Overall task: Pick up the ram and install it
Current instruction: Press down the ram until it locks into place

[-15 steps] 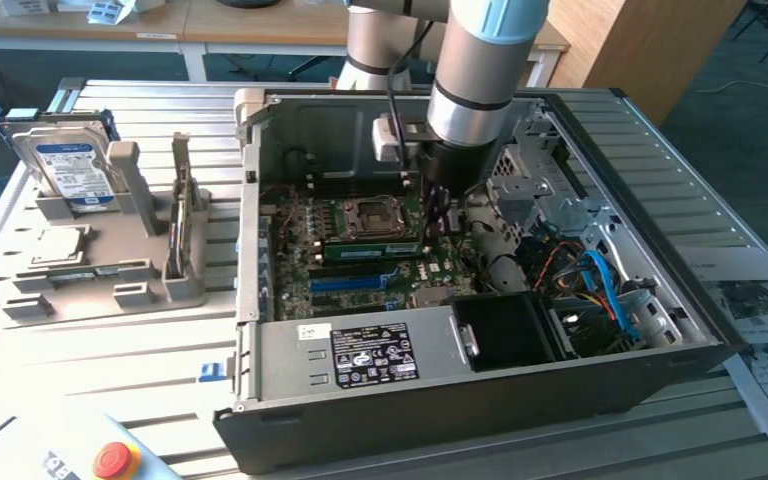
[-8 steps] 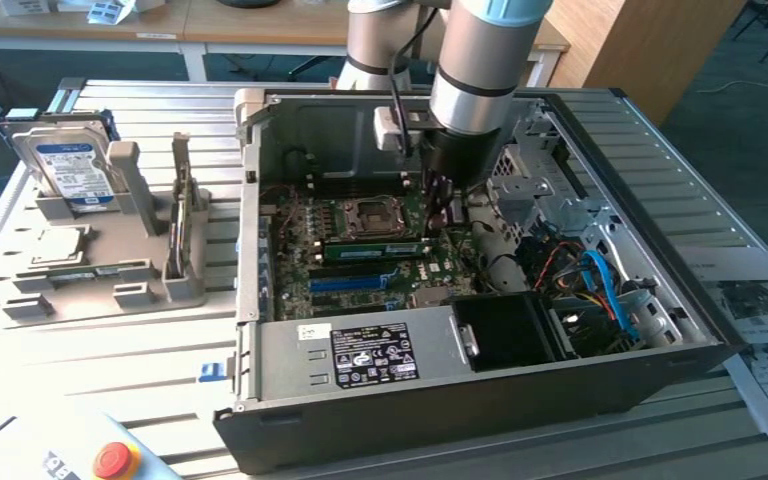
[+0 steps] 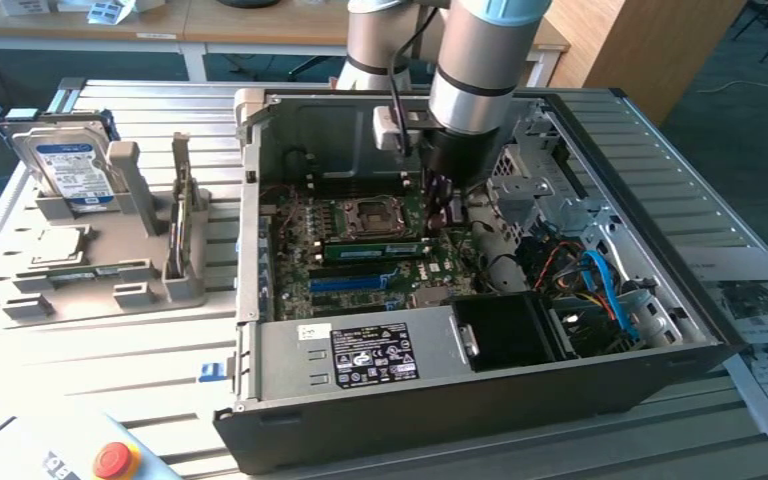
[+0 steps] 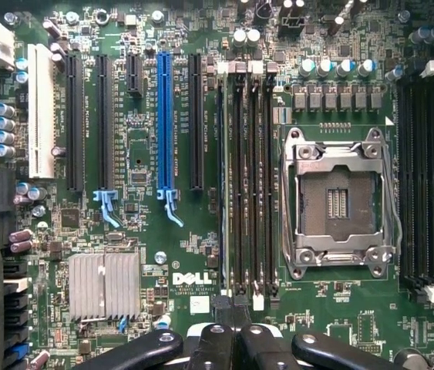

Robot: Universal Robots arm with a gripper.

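The ram (image 3: 371, 250) stands on edge in a memory slot of the motherboard (image 3: 307, 268) inside the open computer case (image 3: 491, 400), just on the near side of the empty processor socket (image 3: 364, 215). Its long axis runs across the exterior view from left to right. The gripper (image 3: 440, 210) hangs over the stick's end toward the exterior view's right, jaws clenched with nothing gripped between them. Whether the tips touch the board's top edge I cannot tell.

In the wrist view the ram (image 4: 223, 185) is a thin pale line in the slot farthest from the socket (image 4: 336, 200), running straight away from the gripper (image 4: 228, 339). The exterior view adds the hard drive (image 3: 71, 165) in its grey holder, well apart on the surface.
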